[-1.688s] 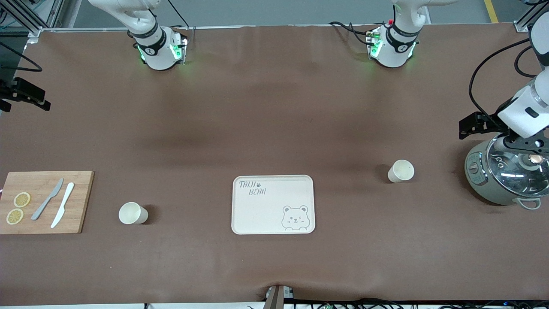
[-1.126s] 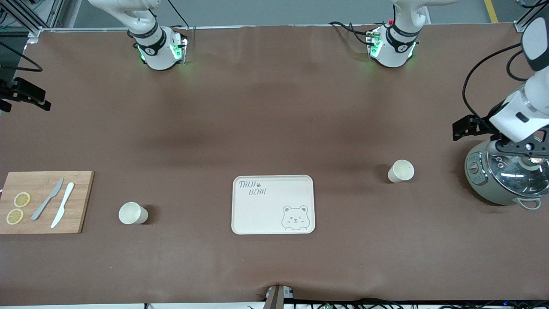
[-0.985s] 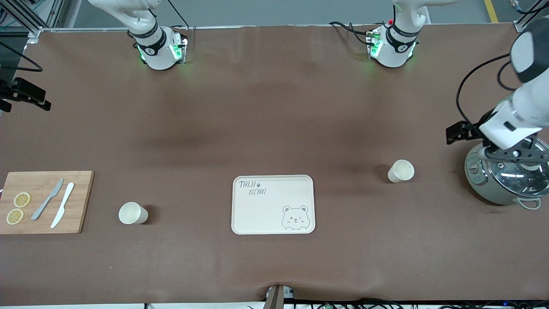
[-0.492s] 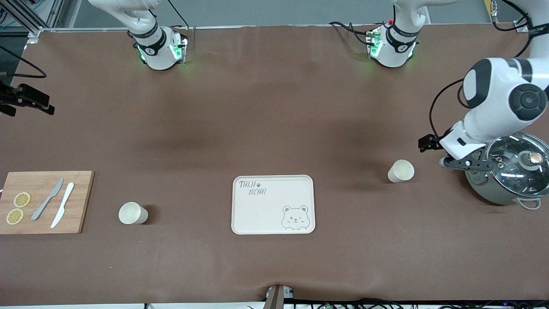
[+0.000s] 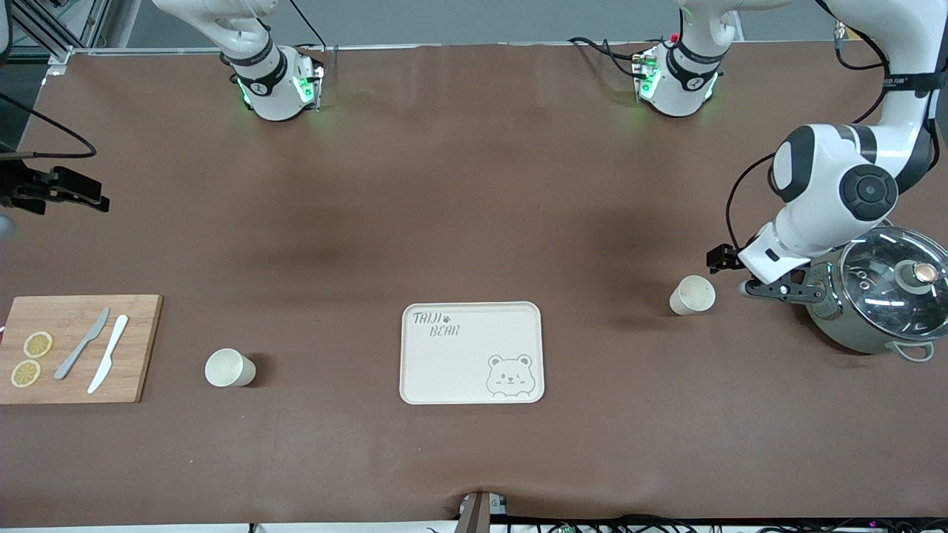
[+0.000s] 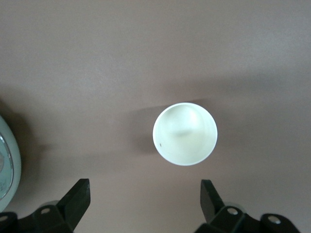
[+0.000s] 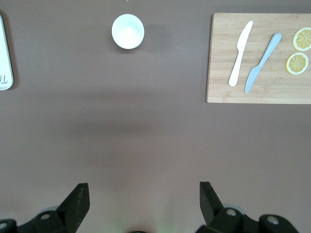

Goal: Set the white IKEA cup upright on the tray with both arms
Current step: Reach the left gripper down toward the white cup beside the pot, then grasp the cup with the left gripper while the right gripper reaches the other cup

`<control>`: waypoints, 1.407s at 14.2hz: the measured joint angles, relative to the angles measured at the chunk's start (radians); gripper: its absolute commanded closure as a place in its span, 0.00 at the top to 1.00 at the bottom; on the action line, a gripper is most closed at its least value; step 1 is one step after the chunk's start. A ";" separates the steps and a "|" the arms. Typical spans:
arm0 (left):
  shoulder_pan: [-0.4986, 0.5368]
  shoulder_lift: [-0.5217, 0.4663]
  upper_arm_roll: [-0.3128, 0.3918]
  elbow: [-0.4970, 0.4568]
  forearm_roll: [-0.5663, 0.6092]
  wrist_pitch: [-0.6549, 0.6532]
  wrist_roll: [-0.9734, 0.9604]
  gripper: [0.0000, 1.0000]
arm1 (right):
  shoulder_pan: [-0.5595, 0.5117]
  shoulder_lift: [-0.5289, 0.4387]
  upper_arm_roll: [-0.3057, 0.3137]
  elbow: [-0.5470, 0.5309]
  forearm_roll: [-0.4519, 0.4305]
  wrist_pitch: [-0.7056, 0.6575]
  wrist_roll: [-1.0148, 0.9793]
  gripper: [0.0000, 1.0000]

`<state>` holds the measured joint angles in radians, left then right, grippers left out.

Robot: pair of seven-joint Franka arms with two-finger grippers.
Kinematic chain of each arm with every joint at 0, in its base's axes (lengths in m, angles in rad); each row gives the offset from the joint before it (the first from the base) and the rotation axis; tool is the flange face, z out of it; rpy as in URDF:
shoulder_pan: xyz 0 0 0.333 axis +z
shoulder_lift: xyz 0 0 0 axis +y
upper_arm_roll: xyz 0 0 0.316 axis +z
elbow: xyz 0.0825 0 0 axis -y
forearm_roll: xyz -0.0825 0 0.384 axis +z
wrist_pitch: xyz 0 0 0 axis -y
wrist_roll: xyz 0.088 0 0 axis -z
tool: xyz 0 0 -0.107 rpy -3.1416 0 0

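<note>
pot (image 5: pixel 878 297) partly hidden by left arm, cutting board cut by edge

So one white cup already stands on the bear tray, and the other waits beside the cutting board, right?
Not quite. The front view shows the tray bare. One white cup stands on the table beside the pot, close by the open left gripper; the other cup does wait beside the cutting board.
</note>
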<state>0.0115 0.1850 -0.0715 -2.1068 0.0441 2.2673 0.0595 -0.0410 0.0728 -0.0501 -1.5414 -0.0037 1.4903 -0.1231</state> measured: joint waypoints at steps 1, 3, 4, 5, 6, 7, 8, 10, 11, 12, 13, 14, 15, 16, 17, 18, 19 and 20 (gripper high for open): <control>0.000 0.014 0.000 0.000 0.000 0.018 0.000 1.00 | 0.001 0.011 0.000 0.000 0.000 0.003 0.000 1.00; 0.000 0.051 0.000 0.000 0.000 0.064 0.000 1.00 | 0.001 0.035 -0.002 0.000 0.000 0.007 0.000 1.00; 0.000 0.074 0.000 -0.001 0.000 0.089 0.000 1.00 | 0.001 0.047 -0.002 0.000 0.000 0.013 0.000 1.00; 0.000 0.098 0.000 -0.001 0.000 0.116 0.000 1.00 | 0.001 0.056 -0.002 0.000 0.000 0.028 0.000 1.00; 0.000 0.121 0.000 -0.001 0.000 0.142 0.000 1.00 | 0.001 0.064 -0.002 0.002 0.000 0.044 0.000 1.00; 0.000 0.141 0.001 -0.001 0.000 0.165 0.000 1.00 | 0.001 0.071 -0.002 0.003 0.000 0.058 0.000 1.00; 0.000 0.157 0.001 0.000 0.000 0.183 0.000 1.00 | 0.001 0.079 -0.002 0.003 0.000 0.081 0.000 1.00; 0.001 0.175 0.001 0.000 0.000 0.201 0.000 1.00 | 0.001 0.097 -0.002 0.003 0.000 0.164 0.000 1.00; 0.001 0.180 0.001 0.001 0.000 0.210 0.000 1.00 | 0.001 0.108 -0.002 0.004 0.000 0.192 -0.003 1.00; 0.001 0.184 0.001 0.001 0.000 0.219 0.000 1.00 | 0.001 0.120 -0.002 0.004 0.000 0.210 -0.007 1.00; 0.001 0.191 0.001 0.001 0.000 0.231 0.000 1.00 | 0.002 0.137 -0.001 0.004 0.000 0.241 -0.011 1.00; 0.001 0.198 0.001 0.002 0.000 0.242 0.000 1.00 | 0.002 0.156 -0.001 0.003 0.000 0.282 -0.012 1.00; 0.001 0.207 0.001 0.004 0.000 0.251 0.000 1.00 | 0.002 0.178 -0.001 0.003 0.000 0.319 -0.012 1.00; 0.001 0.217 0.001 0.008 0.000 0.260 0.000 1.00 | 0.002 0.203 -0.002 0.003 0.000 0.344 -0.012 1.00; 0.001 0.227 0.001 0.012 0.000 0.267 0.000 1.00 | 0.000 0.231 -0.003 0.003 0.000 0.371 -0.012 1.00; 0.000 0.235 0.000 0.016 0.000 0.274 0.000 1.00 | -0.001 0.260 -0.004 0.003 0.004 0.406 -0.012 1.00; 0.000 0.241 0.000 0.018 0.000 0.278 0.000 1.00 | -0.003 0.286 -0.006 0.003 0.010 0.437 -0.012 1.00; 0.000 0.244 0.000 0.019 0.000 0.280 0.000 1.00 | -0.004 0.309 -0.007 0.004 0.019 0.456 -0.012 1.00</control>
<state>0.0116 0.4293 -0.0711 -2.0874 0.0442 2.5471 0.0595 -0.0446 0.3821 -0.0569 -1.5376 0.0156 1.9466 -0.1347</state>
